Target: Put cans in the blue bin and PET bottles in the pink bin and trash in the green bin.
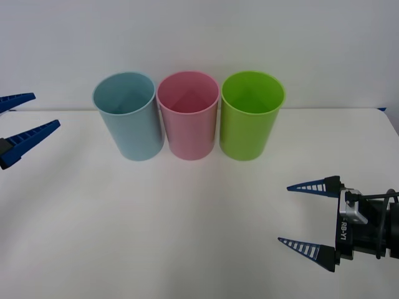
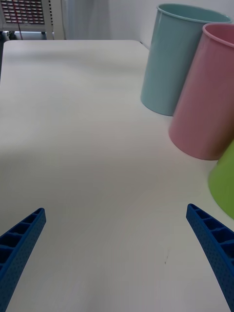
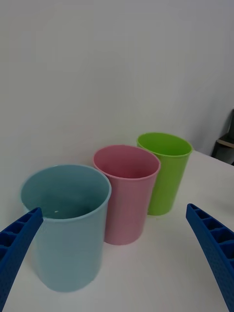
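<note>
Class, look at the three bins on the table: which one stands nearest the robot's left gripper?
The blue bin. It ends the row on the side of the left gripper, while the pink bin and green bin stand farther along.

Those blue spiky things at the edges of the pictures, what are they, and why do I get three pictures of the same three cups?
They are the fingers of a two-armed robot's claws. The wide picture is taken from above the arms, looking down at the white table. In it the left claw hangs at the table's left edge and the right claw sits low at the near right. Both are open and hold nothing.

The two tall pictures come from small cameras on the wrists, so each shows its own arm's two fingers at the bottom corners.

At the back of the table stand three bins in a close row: the blue bin, the pink bin and the green bin. They are for sorting rubbish.
</note>
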You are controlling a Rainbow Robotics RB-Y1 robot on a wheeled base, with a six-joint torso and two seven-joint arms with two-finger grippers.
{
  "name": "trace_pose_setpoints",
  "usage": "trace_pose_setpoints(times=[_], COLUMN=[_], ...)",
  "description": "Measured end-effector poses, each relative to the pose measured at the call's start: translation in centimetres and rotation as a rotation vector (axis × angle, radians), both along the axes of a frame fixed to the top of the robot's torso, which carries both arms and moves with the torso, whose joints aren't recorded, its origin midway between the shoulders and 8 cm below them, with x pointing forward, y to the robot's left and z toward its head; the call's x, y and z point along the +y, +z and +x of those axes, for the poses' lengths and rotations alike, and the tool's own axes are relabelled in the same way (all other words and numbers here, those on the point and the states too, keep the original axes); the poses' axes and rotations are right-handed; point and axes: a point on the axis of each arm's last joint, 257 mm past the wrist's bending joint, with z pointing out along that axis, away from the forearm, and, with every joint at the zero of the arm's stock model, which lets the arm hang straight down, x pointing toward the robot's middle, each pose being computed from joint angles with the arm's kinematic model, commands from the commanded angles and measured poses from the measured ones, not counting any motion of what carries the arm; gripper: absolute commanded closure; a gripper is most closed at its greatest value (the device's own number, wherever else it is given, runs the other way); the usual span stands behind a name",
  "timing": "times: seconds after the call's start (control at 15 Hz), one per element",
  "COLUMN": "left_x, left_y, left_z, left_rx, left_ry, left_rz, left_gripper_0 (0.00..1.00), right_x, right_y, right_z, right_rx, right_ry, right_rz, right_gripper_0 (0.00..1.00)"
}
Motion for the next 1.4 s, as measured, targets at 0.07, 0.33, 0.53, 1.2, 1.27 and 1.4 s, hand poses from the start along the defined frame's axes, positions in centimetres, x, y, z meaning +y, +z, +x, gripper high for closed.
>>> trace_pose_setpoints(times=[0.07,0.33,0.53,1.2,1.27,1.4], left_x=[-0.1,-0.6,-0.7,-4.6,-5.3,-6.3], left_y=[-0.7,-4.2,-7.5,-15.0,-15.6,-16.7], left_z=[-1.0,-3.4,-4.6,-6.5,-6.5,-6.6], left_rx=[0.0,0.02,0.052,0.161,0.168,0.182], left_ry=[0.001,0.02,0.075,0.132,0.125,0.115], left_rz=[0.008,0.071,0.153,0.262,0.262,0.272], left_gripper_0=[0.0,0.0,0.0,0.0,0.0,0.0], right_x=[0.0,0.0,0.0,0.0,0.0,0.0], right_y=[0.0,0.0,0.0,0.0,0.0,0.0], right_z=[0.0,0.0,0.0,0.0,0.0,0.0], right_rx=[0.0,0.0,0.0,0.0,0.0,0.0], right_ry=[0.0,0.0,0.0,0.0,0.0,0.0], right_rz=[0.0,0.0,0.0,0.0,0.0,0.0], right_gripper_0=[0.0,0.0,0.0,0.0,0.0,0.0])
